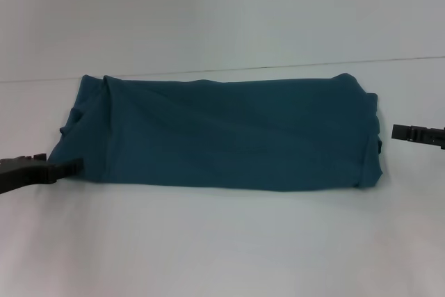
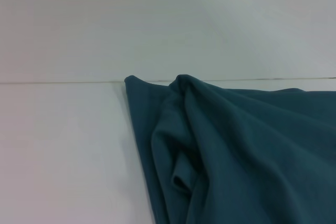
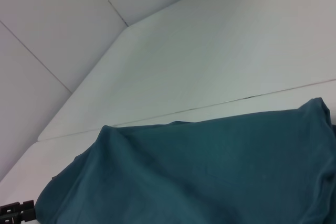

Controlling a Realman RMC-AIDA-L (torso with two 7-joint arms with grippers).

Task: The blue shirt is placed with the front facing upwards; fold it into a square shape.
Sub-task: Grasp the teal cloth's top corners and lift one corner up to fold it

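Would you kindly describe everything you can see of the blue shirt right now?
The shirt is plain teal-blue, soft knit-looking cloth, already folded into a long band lying flat across the white table. No print or label shows. Diagonal creases cross it, and its left end is bunched into folds. The left claw meets that end's near corner; the right claw sits just off the other end, apart from it.

Both tools are matte black, blocky plastic: the left tool [image 1: 66, 167] at 8 o'clock, the right tool [image 1: 398, 132] at 3 o'clock, with ribbed, stepped edges.
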